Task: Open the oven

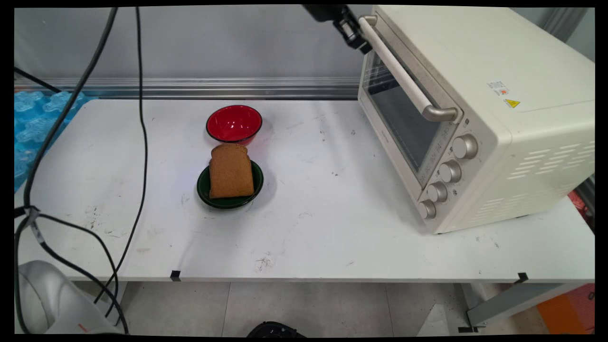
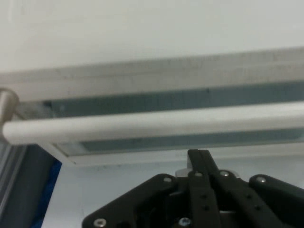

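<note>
White and scuffed, the bench point(image 1: 332, 228) runs in front of a grey wall with a metal rail along its base. On the bench's right end stands a cream toaster oven point(image 1: 479, 118), its glass door shut, a pale bar handle point(image 1: 401, 71) across the top of the door and four knobs point(image 1: 446, 172) down the front's near side. At the top edge of the main view the black end effector point(image 1: 354, 33) sits just beside the far end of that handle; whether it touches the bar cannot be told. In the hand view the handle point(image 2: 156, 122) crosses the picture just above the black linkage, and the fingers point(image 2: 199, 159) lie pressed together, with nothing between them. Toward the bench's middle, well apart from the oven, a red bowl point(image 1: 234, 123) stands nearer the far edge. Just in front of it a brown slice of bread point(image 1: 230, 172) lies on a dark green plate point(image 1: 204, 190). Black cables point(image 1: 141, 118) hang over the bench's left end.
</note>
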`<state>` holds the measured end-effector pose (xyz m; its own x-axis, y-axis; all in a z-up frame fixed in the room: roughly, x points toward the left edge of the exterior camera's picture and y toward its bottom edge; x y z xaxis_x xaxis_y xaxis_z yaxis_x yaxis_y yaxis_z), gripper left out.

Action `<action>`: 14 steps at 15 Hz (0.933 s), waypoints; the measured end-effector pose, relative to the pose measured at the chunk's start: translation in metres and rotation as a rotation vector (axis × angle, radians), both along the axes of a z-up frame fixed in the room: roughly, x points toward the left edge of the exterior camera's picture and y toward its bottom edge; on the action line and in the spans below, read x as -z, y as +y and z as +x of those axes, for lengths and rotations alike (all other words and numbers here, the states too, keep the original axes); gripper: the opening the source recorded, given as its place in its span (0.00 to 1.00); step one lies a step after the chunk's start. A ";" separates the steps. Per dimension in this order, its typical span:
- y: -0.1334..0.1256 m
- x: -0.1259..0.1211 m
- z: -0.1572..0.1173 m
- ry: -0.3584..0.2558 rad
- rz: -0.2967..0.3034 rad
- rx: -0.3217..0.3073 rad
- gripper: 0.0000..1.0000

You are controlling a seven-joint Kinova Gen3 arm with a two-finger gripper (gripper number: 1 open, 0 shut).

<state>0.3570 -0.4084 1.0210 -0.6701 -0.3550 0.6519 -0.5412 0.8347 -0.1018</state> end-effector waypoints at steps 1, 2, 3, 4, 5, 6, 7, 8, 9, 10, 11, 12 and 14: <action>-0.003 -0.002 -0.003 0.000 0.000 0.000 0.00; -0.005 -0.004 -0.006 -0.001 0.000 -0.001 0.00; -0.008 -0.006 -0.010 -0.004 0.002 -0.002 0.00; -0.009 -0.007 -0.012 -0.008 0.005 -0.003 0.00; -0.011 -0.009 -0.015 -0.014 0.010 -0.006 0.00; -0.013 -0.011 -0.018 -0.021 0.017 -0.011 0.00; -0.014 -0.012 -0.021 -0.031 0.026 -0.017 0.00; -0.015 -0.014 -0.023 -0.038 0.033 -0.023 0.00; -0.016 -0.014 -0.025 -0.043 0.038 -0.027 0.00; -0.016 -0.016 -0.027 -0.049 0.044 -0.032 0.00; -0.017 -0.016 -0.029 -0.052 0.048 -0.034 0.00; -0.018 -0.018 -0.031 -0.055 0.052 -0.037 0.00; -0.021 -0.021 -0.038 -0.052 0.056 -0.038 0.00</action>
<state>0.3189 -0.4292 1.0419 -0.6875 -0.4160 0.5952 -0.5682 0.8186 -0.0842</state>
